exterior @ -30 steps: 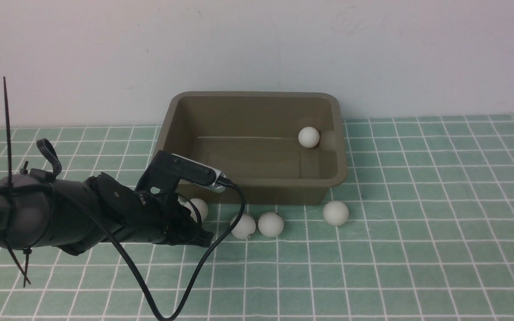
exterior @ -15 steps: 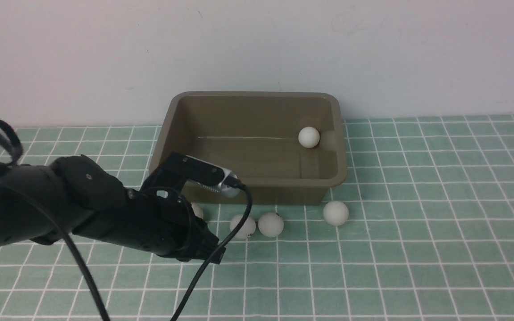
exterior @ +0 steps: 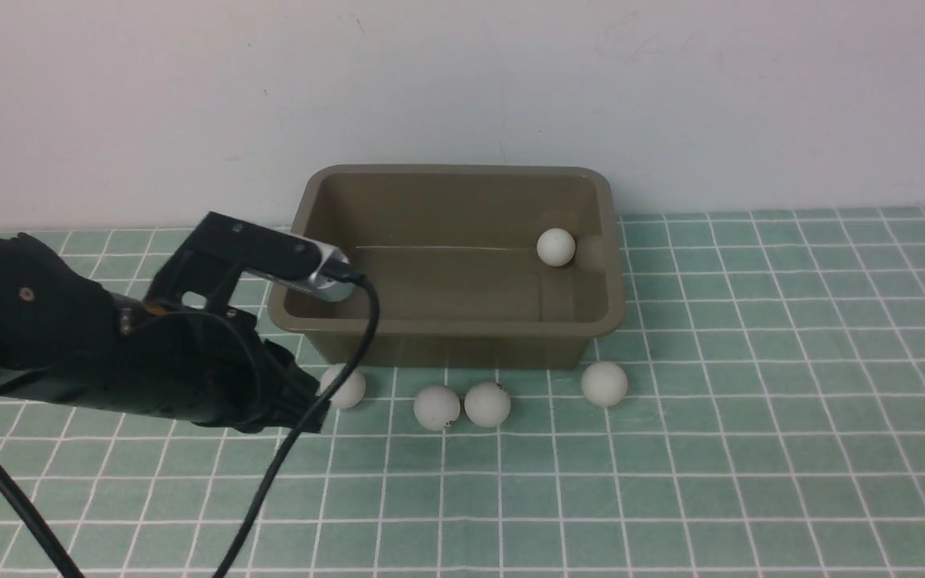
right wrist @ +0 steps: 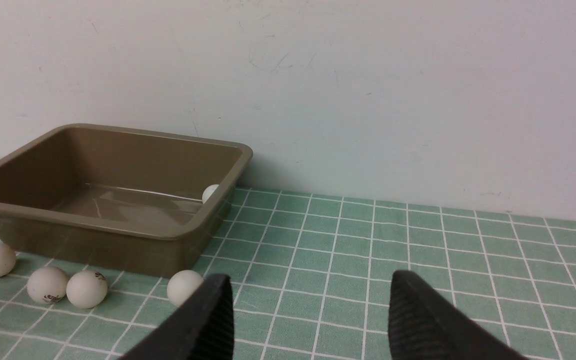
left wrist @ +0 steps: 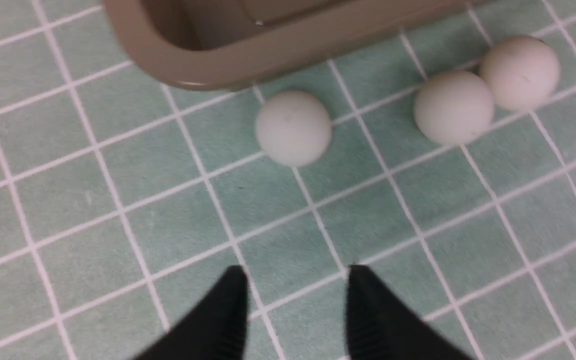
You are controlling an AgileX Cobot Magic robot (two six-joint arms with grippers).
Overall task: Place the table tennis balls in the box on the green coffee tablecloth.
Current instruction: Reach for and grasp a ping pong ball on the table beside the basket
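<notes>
Across the green coffee tablecloth [exterior: 751, 449], at twelve o'clock, you have the box [exterior: 462, 347]. Your left gripper [left wrist: 295, 280], jaws spread and empty, sits at its seven o'clock; your right gripper [right wrist: 308, 295] is spread too. Four table tennis balls [exterior: 487, 404] line its six o'clock side; a fifth ball [exterior: 556, 246] lies inside, at two o'clock.

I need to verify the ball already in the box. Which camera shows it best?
Front view: the ball shows whole, by the right wall of the box. The right wrist view shows only part of it behind the rim; the left wrist view misses it.
</notes>
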